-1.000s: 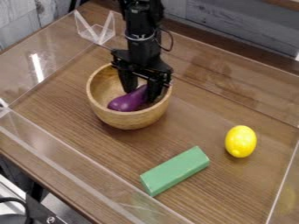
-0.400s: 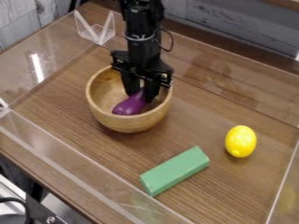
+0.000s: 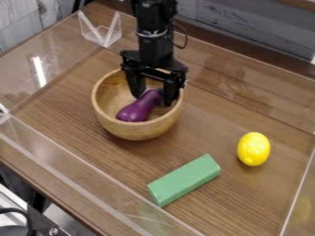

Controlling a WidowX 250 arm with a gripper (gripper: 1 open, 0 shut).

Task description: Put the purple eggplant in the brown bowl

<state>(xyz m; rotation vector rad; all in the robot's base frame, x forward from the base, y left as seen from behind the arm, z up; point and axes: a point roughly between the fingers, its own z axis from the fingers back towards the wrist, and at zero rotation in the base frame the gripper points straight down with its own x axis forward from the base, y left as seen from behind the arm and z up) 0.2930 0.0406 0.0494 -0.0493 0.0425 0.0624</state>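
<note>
The purple eggplant point(image 3: 136, 107) lies inside the brown bowl point(image 3: 110, 123), resting on the bowl's floor and leaning toward the right wall. My gripper point(image 3: 153, 89) hangs straight down over the bowl, just above the eggplant's upper end. Its black fingers point(image 3: 129, 85) stand spread apart, open, with nothing pinched between them. The eggplant's stem end shows between the fingers.
A yellow lemon point(image 3: 253, 148) sits on the wooden table at the right. A green block point(image 3: 185, 179) lies near the front. Clear plastic walls point(image 3: 31, 69) ring the table, and a clear holder point(image 3: 101, 29) stands at the back left.
The fingers were closed around the eggplant earlier and have now spread apart. The eggplant has settled lower onto the bowl's floor. The arm shifted slightly to the right.
</note>
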